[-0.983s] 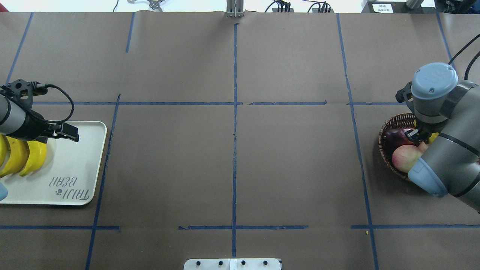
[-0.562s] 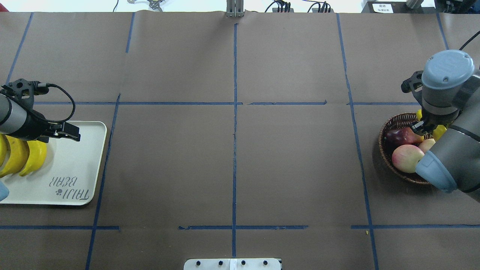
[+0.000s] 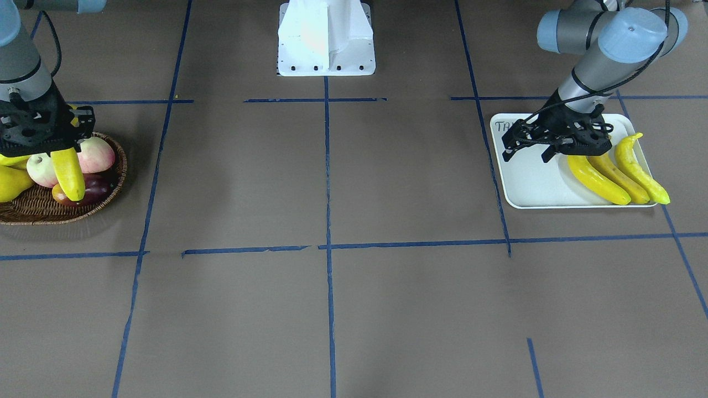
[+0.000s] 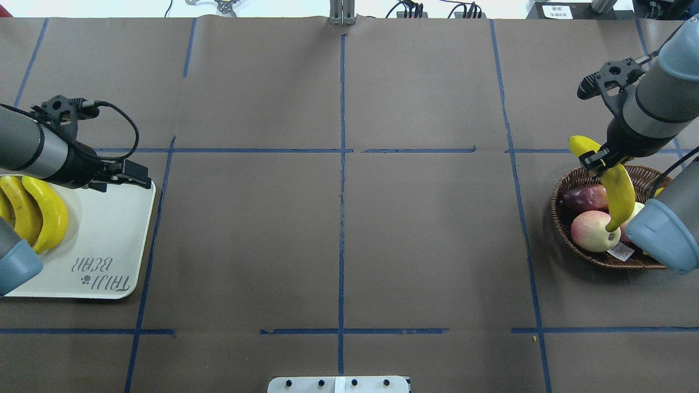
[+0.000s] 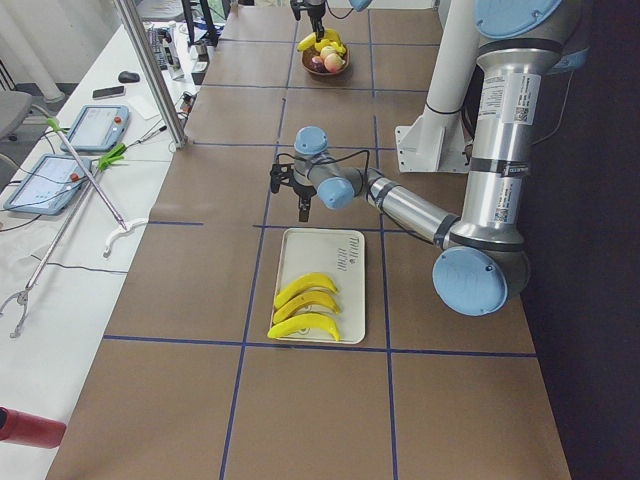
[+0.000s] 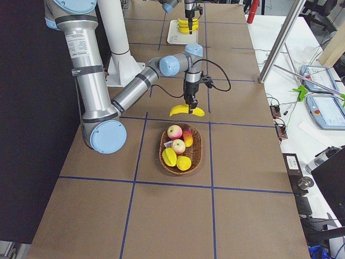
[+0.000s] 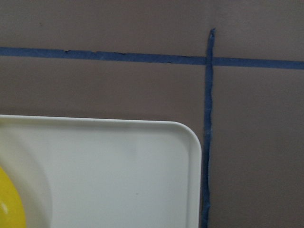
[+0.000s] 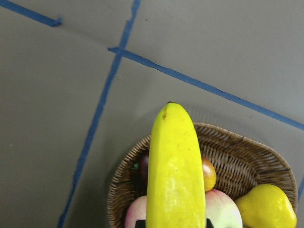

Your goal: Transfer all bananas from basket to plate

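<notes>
Frontally: right pincer (image 3: 55, 148) pinching one banana (image 3: 69, 174), held above basket (image 3: 83, 213) of other fruit (image 3: 94, 155); left pincer (image 3: 525, 153) spread, empty, over plate (image 3: 531, 185) bearing three bananas (image 3: 614, 179). Overhead: held banana hangs tilted across basket's far rim. Right wrist: banana tip overlaps basket rim.

Bright, even overhead light, soft shadow under the basket (image 3: 38, 209), slightly soft wrist close-ups.

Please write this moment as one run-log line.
right gripper: shut on banana, held above basket | left gripper: open, by plate | plate: three bananas
</notes>
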Controlling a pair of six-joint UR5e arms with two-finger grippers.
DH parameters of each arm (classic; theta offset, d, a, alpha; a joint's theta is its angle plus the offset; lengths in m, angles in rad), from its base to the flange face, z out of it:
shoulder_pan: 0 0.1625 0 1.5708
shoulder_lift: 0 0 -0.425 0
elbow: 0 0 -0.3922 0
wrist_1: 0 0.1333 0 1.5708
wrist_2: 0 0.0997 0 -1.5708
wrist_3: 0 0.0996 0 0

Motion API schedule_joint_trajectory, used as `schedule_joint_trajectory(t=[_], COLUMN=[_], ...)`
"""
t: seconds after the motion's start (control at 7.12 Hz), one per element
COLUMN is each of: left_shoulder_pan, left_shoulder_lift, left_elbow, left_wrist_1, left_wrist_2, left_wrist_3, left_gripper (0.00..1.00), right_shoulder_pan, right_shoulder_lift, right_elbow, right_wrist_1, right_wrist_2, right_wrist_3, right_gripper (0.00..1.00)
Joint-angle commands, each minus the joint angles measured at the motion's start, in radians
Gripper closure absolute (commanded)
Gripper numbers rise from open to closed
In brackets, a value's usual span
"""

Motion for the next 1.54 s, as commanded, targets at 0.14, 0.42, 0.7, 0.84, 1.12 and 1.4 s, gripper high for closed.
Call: schedule_joint_trajectory(t=[0.14, 0.42, 0.7, 0.84, 1.12, 1.4], left_shoulder_pan=[0.087, 0.113, 0.122, 0.122, 0.128, 0.151], left_shoulder_lift=[-0.189, -0.281, -0.372, -0.415, -0.458, -0.492], left_elbow=[0.005, 0.008, 0.017, 0.022, 0.077, 0.146], left_wrist_1=[-0.003, -0.002, -0.003, -0.008, -0.162, -0.258], left_wrist_2=[-0.003, -0.001, 0.0, -0.001, 0.0, 0.006], left_wrist_3=[-0.246, -0.452, -0.694, -0.782, -0.958, -1.013], left_gripper=[0.0, 0.0, 0.0, 0.0, 0.0, 0.0], right_shoulder_pan=[0.0, -0.068, -0.16, -0.232, -0.375, -0.421], right_shoulder_lift=[0.054, 0.05, 0.056, 0.066, 0.159, 0.2], right_elbow=[0.001, -0.027, -0.079, -0.103, -0.143, -0.156], right_wrist_1=[0.182, 0.426, 0.74, 0.875, 0.949, 0.943], right_wrist_2=[0.118, 0.14, 0.113, 0.047, -0.135, -0.144], right_wrist_3=[0.032, 0.264, 0.521, 0.631, 0.747, 0.796], right_gripper=[0.99, 1.0, 1.0, 1.0, 1.0, 1.0])
